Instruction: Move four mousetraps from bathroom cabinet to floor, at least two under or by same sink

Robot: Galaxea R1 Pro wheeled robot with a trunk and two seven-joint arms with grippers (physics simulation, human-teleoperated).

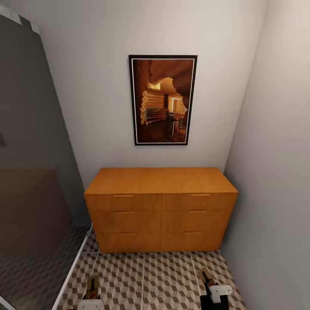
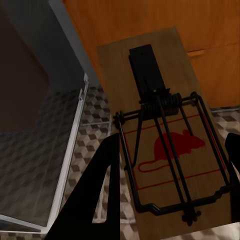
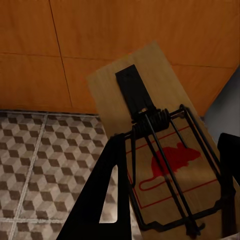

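Observation:
The orange-brown cabinet [image 1: 160, 206] stands against the far wall with all its drawers closed. In front of it lies the cube-patterned bathroom floor [image 1: 146, 280]. My left gripper [image 1: 91, 297] is low at the left, shut on a tan mousetrap [image 2: 165, 145] with a red mouse print and a dark wire bar. My right gripper [image 1: 212, 289] is low at the right, shut on a second mousetrap [image 3: 160, 150]. Both traps are held above the tiles, a short way in front of the cabinet. The sink is out of view.
A framed picture [image 1: 162, 100] hangs above the cabinet. A glass partition with a white frame [image 1: 75, 262] runs along the left. A plain wall [image 1: 275, 193] closes the right side, leaving a narrow strip of tiles between them.

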